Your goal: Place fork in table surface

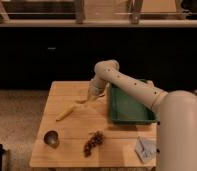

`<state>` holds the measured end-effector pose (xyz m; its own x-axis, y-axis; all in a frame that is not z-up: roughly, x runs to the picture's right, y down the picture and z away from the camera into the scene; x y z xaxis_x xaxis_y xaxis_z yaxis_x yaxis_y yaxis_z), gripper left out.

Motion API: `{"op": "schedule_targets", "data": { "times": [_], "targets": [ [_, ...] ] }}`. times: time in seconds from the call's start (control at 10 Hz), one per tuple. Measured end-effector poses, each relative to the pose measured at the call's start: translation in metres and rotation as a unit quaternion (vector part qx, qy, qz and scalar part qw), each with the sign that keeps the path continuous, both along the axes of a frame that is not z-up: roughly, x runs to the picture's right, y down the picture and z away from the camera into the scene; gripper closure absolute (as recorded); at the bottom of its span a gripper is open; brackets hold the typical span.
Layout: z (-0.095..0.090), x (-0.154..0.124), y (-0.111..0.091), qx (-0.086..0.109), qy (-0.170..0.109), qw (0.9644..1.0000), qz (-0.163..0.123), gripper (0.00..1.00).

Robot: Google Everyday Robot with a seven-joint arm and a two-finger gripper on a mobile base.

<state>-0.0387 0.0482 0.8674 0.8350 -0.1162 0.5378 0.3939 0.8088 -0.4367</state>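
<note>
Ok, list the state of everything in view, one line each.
gripper: low over the table surface, beside the green tray
fork: at the gripper, hold unclear
green tray: flat on the table surface
yellow stick: lying flat
metal cup: upright
dark cluster: lying flat
</note>
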Motion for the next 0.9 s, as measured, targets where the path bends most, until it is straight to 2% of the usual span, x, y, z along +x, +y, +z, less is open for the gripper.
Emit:
{"op": "schedule_targets", "data": {
  "times": [0.1, 0.3, 0.4, 0.9],
  "targets": [
    [0.001, 0.001, 0.0, 0.0, 0.0, 1.0, 0.0, 0.85],
    [0.004, 0.001, 0.004, -0.002, -0.005, 0.9999, -0.009, 0.98],
    [0.005, 0.001, 0.007, -0.003, -0.009, 0.9999, -0.014, 1.0],
    [0.012, 0.0, 0.026, 0.0, -0.043, 0.9981, -0.045, 1.0]
  ]
}}
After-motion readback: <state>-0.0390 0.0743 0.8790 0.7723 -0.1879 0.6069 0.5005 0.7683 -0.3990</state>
